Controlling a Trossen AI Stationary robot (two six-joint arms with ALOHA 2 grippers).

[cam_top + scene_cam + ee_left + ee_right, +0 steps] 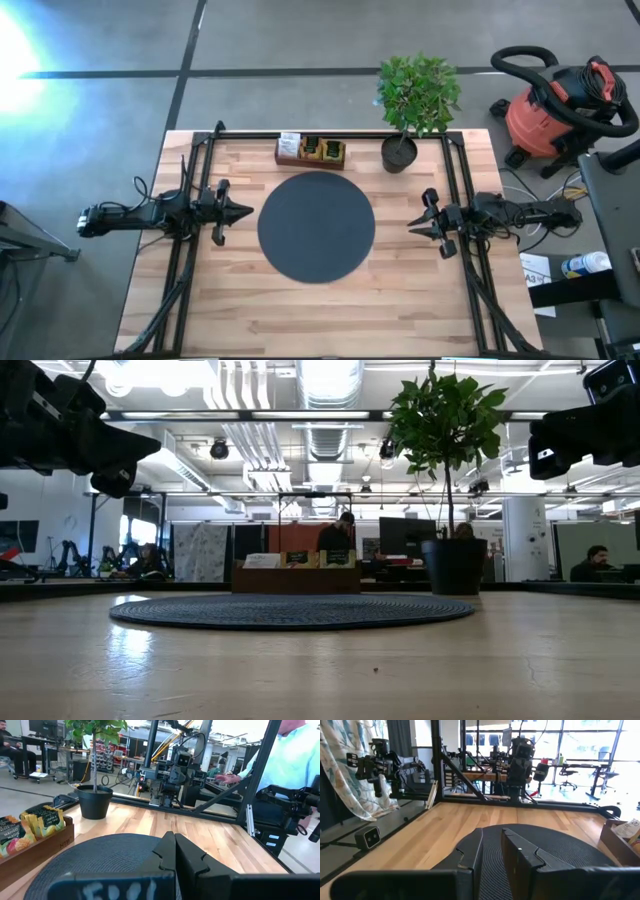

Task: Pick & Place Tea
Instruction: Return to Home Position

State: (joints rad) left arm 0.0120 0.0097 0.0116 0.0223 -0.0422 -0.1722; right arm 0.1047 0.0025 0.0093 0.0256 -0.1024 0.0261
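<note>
The jaws of the left arm (150,213) are seen clenched together, nothing held, hovering just beside the black mat (316,227). The jaws of the right arm (510,213) are held opposite, parted by a narrow gap and empty. The tea sachets (318,149) are stood in the wooden box (311,164) on the bench (250,310), well apart from both jaws, beyond the mat lying between them.

Grey concrete floor (100,120) surrounds the desk (300,310) — a red shop vacuum (545,115) nearby. Ducts (325,400) and strip lights (200,415) run overhead.
</note>
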